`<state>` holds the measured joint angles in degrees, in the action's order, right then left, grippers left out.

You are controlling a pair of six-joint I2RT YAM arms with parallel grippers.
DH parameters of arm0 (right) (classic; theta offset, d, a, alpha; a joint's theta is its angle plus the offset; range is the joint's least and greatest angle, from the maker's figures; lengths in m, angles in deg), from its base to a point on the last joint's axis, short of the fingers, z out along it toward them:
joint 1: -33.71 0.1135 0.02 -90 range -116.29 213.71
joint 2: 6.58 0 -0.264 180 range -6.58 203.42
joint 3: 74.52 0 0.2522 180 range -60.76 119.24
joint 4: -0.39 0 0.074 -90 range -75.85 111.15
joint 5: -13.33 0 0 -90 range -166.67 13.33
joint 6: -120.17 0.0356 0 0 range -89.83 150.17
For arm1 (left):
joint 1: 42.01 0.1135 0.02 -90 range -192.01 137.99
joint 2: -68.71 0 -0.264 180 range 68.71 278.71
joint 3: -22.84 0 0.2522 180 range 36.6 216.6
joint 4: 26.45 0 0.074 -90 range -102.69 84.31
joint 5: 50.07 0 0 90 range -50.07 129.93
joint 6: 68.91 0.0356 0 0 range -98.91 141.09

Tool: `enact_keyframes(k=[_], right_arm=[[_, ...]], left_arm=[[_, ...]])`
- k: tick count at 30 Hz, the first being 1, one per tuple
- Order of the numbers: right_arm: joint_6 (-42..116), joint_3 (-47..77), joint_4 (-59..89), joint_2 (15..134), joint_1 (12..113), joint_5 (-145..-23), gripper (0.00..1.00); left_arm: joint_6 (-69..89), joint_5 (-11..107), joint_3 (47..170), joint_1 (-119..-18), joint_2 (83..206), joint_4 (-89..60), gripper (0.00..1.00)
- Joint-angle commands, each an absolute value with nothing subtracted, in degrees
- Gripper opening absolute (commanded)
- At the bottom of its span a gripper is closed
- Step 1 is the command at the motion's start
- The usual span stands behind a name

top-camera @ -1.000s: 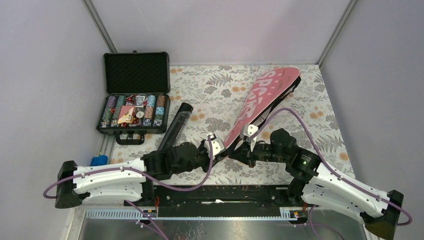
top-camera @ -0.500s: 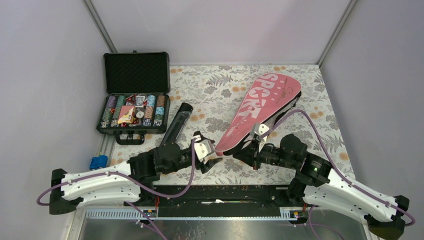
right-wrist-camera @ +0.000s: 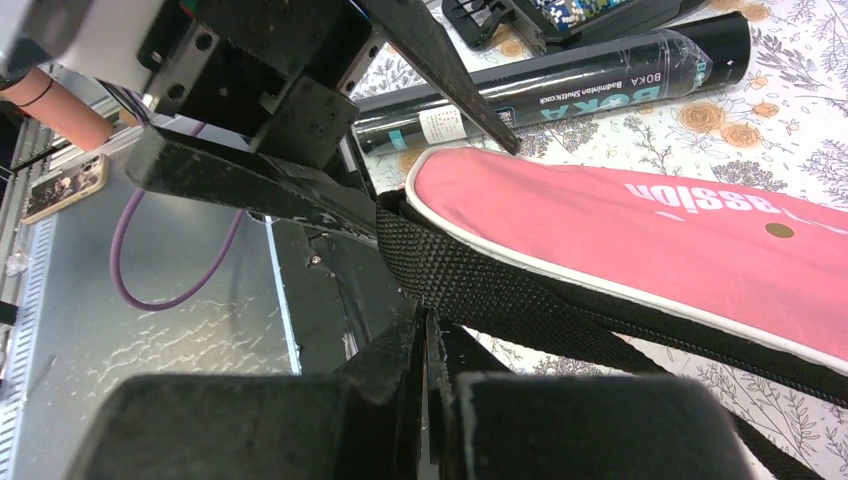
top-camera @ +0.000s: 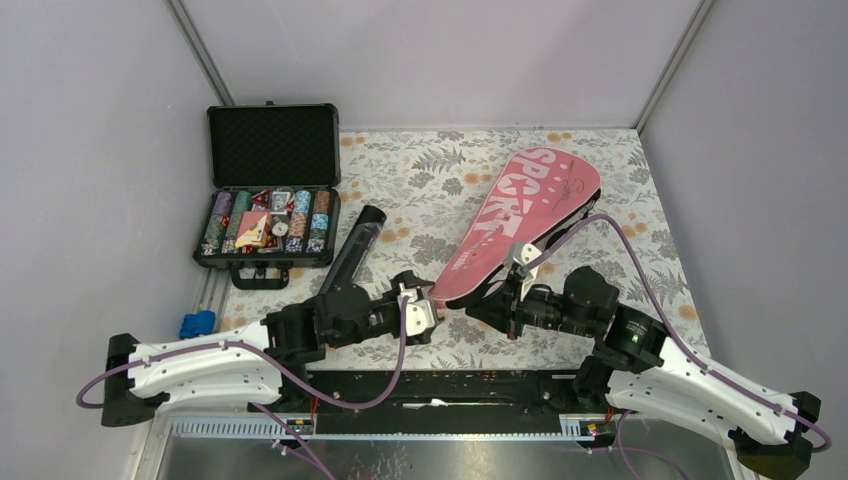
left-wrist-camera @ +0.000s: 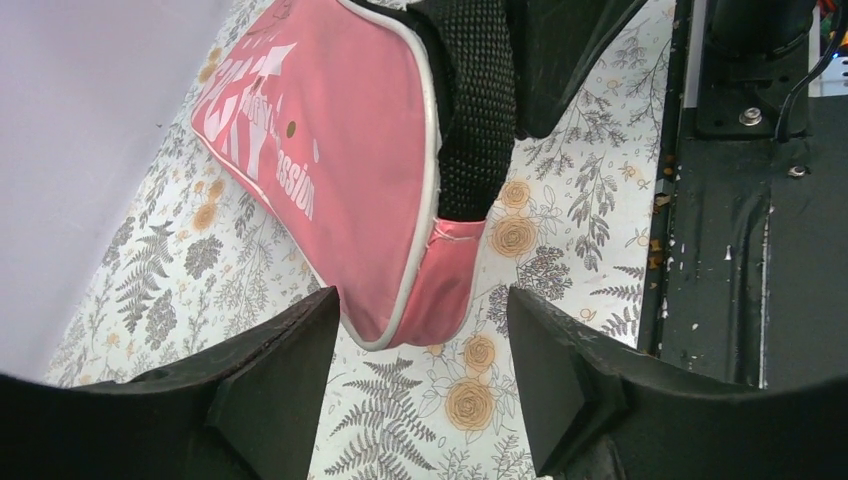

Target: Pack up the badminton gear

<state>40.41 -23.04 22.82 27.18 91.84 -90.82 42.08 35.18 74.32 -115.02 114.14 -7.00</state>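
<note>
The pink "SPORT" racket bag (top-camera: 520,225) lies on the flowered cloth, its narrow end held up toward the arms. My right gripper (top-camera: 480,308) is shut on the bag's black webbing strap (right-wrist-camera: 480,285), with the bag (right-wrist-camera: 650,230) just beyond its jaws (right-wrist-camera: 428,330). My left gripper (top-camera: 432,312) is open and empty, its jaws (left-wrist-camera: 425,330) around the bag's narrow end (left-wrist-camera: 420,300), not touching it. The long black tube (top-camera: 350,258) lies left of the bag, and its teal lettering shows in the right wrist view (right-wrist-camera: 570,90). No rackets or shuttlecocks are in view.
An open black case of poker chips (top-camera: 268,195) stands at the back left. A small blue block (top-camera: 197,323) sits by the left table edge. The black base rail (left-wrist-camera: 760,200) runs along the near edge, close to the bag's end.
The bag has turned its pink face more upward. My left gripper pulled back, then came forward to the bag's narrow end. My right arm rose a little.
</note>
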Motion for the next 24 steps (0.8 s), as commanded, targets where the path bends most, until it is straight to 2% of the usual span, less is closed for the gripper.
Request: enact_keyframes(k=[1,4,8,12,18,24], right_arm=[[42.8,-19.0,20.1,26.4,92.4,-92.1,0.00],[44.5,-18.8,20.2,26.5,92.4,-93.4,0.00],[44.1,-18.9,20.3,27.4,92.4,-96.1,0.00],[45.4,-17.5,20.5,30.9,92.4,-98.4,0.00],[49.4,-15.2,17.8,37.4,92.4,-101.5,0.00],[53.2,-19.2,16.2,39.1,92.4,-93.8,0.00]], left_arm=[[44.5,35.6,74.2,-114.8,115.8,-14.0,0.67],[44.4,35.3,73.6,-114.8,116.3,-16.3,0.56],[42.7,33.6,73.2,-114.8,116.6,-19.7,0.28],[40.5,32.5,74.9,-114.8,118.3,-18.1,0.18],[38.8,30.3,78.1,-114.8,122.2,-16.5,0.10],[37.2,29.0,77.9,-114.8,122.0,-18.5,0.06]])
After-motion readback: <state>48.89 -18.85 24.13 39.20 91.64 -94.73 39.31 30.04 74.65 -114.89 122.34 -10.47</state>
